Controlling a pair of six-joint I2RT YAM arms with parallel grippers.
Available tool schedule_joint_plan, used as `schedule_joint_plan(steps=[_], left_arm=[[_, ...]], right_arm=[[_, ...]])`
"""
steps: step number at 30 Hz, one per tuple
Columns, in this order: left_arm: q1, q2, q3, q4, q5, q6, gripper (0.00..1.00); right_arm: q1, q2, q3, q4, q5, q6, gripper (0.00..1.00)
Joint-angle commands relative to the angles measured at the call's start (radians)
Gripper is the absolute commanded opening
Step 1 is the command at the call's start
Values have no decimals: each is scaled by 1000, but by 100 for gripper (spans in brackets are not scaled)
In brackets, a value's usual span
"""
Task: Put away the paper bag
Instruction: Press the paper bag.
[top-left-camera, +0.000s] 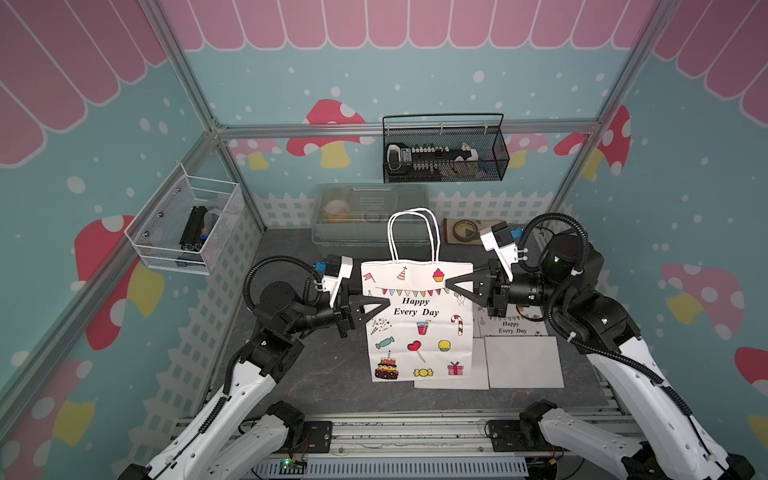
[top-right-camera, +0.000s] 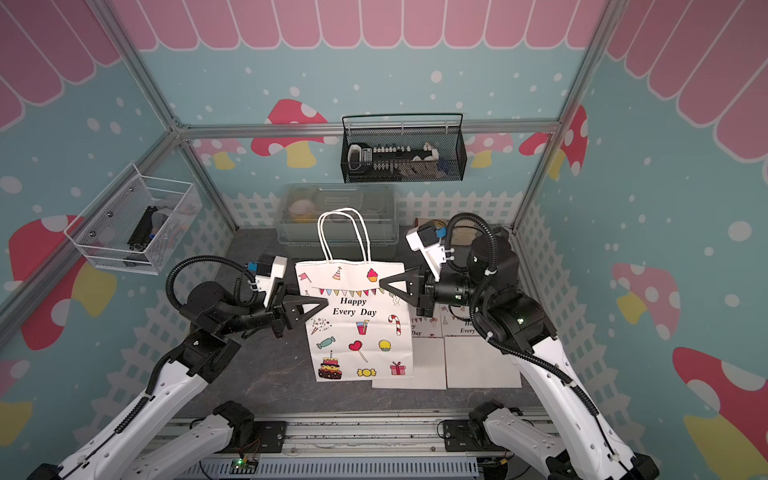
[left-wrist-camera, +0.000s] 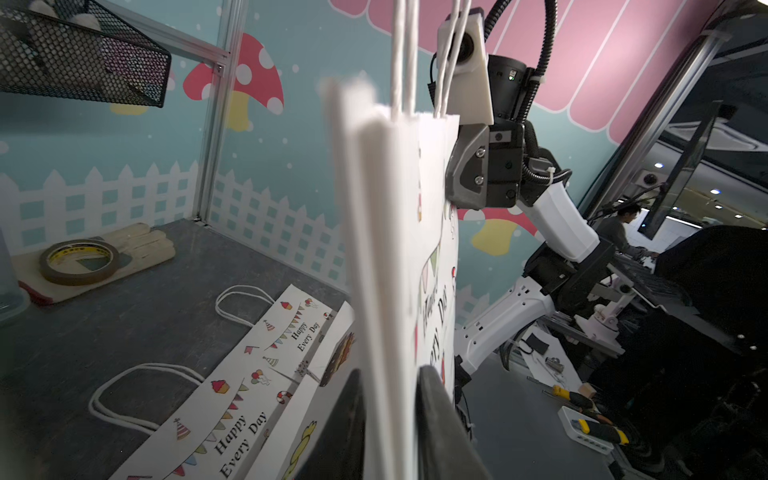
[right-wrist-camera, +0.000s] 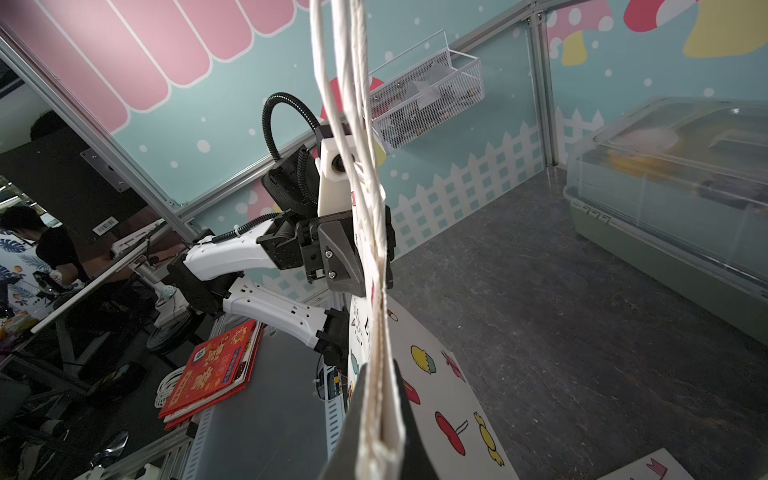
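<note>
A white paper bag printed "Happy Every Day" hangs upright over the dark table, its cord handles standing up; both top views show it. My left gripper is closing on the bag's left edge, and in the left wrist view its black fingers are on both sides of the folded edge of the bag. On the upper right edge, my right gripper is shut on the bag. In the right wrist view the right gripper pinches the bag's rim, with the printed face of the bag beyond it.
Two more flat bags lie on the table under the right arm. A clear lidded box and a tape roll sit at the back. A black wire basket hangs on the back wall, a white mesh basket on the left wall.
</note>
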Motion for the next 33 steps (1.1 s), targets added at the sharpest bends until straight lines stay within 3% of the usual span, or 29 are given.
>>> schedule_joint_plan(steps=[1, 4, 8, 11, 14, 21, 24, 33], left_arm=[[-6, -20, -5, 23, 12, 0, 12], [-6, -28, -6, 32, 5, -4, 3], [-3, -28, 3, 44, -19, -31, 0], [-3, -21, 6, 81, -22, -69, 0], [-3, -14, 3, 107, -6, -89, 0], [0, 0, -5, 186, 19, -148, 0], [3, -8, 1, 209, 18, -181, 0], [10, -8, 10, 95, 27, -107, 0]], right_arm=[[-5, -23, -2, 74, -17, 26, 0], [-5, -31, -11, 82, -19, 31, 5], [-5, -51, -47, 102, -19, 37, 32], [-2, -72, -148, 261, -39, 140, 51], [1, -107, -217, 315, -21, 163, 58], [1, -121, -168, 179, 15, 71, 61], [1, -112, -159, 172, -9, 72, 53], [1, -118, -99, 79, -2, 26, 29]])
